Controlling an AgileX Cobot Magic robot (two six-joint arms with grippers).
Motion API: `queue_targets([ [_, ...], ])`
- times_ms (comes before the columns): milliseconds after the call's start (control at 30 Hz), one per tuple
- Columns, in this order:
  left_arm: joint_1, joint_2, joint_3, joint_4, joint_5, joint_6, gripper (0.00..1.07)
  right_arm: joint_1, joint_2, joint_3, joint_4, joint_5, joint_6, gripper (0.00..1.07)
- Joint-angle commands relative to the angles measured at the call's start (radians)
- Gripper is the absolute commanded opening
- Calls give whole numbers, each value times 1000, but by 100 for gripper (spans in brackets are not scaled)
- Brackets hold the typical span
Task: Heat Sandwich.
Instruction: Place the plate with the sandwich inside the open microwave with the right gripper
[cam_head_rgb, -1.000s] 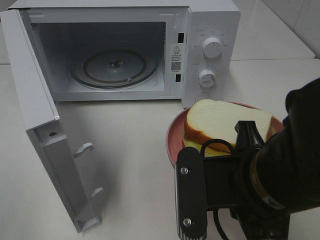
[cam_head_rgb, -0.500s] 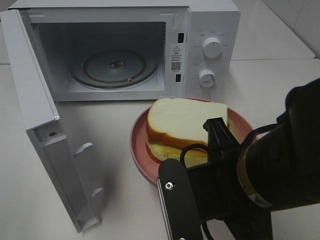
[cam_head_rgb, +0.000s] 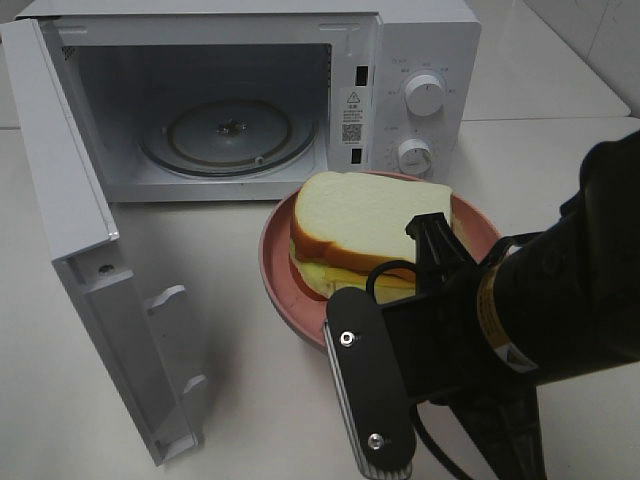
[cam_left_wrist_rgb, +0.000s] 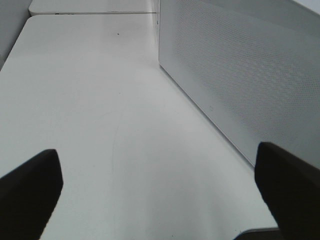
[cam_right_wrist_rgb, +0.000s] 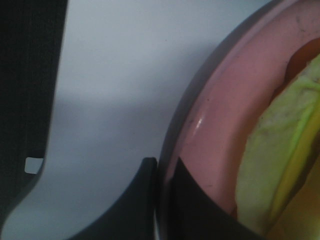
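Smooth white tabletop (cam_head_rgb: 250, 390), round pink plate (cam_head_rgb: 278, 275)

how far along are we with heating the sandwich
Done: the microwave door stands wide open and the turntable is bare. In hand: the right hand is shut on the rim of the pink plate, which carries the sandwich just in front of the opening. Left: set the plate inside, let go, close the door and start heating.

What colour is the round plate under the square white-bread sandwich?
Pink; the round plate shows best in the exterior high view.
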Motion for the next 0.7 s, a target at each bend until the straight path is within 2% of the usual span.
queue_targets([
  [33,3,-28,4,1,-8,-4,106,-46,-5,2,-24,-43,-111,0],
  [400,3,-28,4,1,-8,-4,106,-181,-4,2,-18,-201,-385,0],
  [700,3,-28,4,1,-8,-4,106,-232,-4,2,5,-238,-513,0],
])
